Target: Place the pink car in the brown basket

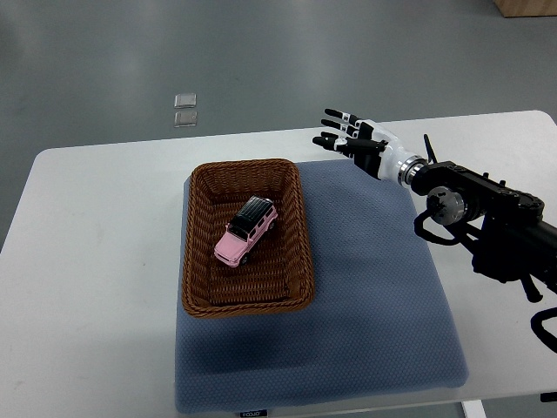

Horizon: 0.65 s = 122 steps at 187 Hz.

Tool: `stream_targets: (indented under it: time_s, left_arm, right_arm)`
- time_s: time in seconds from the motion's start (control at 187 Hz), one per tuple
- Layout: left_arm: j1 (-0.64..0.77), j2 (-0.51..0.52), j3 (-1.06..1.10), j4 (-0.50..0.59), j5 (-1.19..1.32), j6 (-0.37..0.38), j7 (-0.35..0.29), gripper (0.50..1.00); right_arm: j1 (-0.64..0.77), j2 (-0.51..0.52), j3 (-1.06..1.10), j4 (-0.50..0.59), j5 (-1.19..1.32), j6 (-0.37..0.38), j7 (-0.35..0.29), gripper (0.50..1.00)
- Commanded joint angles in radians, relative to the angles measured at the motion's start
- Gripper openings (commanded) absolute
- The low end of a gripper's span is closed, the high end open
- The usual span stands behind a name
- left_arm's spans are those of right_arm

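A pink toy car (246,232) with a black roof lies inside the brown wicker basket (197,252), near its middle, pointing diagonally. My right hand (348,135) is above the far edge of the blue mat, to the right of the basket and apart from it. Its fingers are spread and hold nothing. The right arm (487,213) comes in from the right edge. The left arm does not show.
The basket stands on a blue-grey mat (374,296) on a white table (96,287). Two small clear squares (184,109) lie on the grey floor beyond the table. A brown box corner (526,7) shows at the top right.
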Motion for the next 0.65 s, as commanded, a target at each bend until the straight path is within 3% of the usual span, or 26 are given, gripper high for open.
stream_targets:
  time_s: [0.0, 0.647]
  left_arm:
    - [0.0, 0.0, 0.0, 0.0, 0.0, 0.0, 0.0, 1.0]
    - [0.0, 0.0, 0.0, 0.0, 0.0, 0.0, 0.0, 1.0]
  right_arm:
    - [-0.024, -0.003, 0.055, 0.0, 0.02, 0.002, -0.001, 0.913]
    - [-0.046, -0.006, 0.089, -0.01, 0.041, -0.001, 0.013, 0.915]
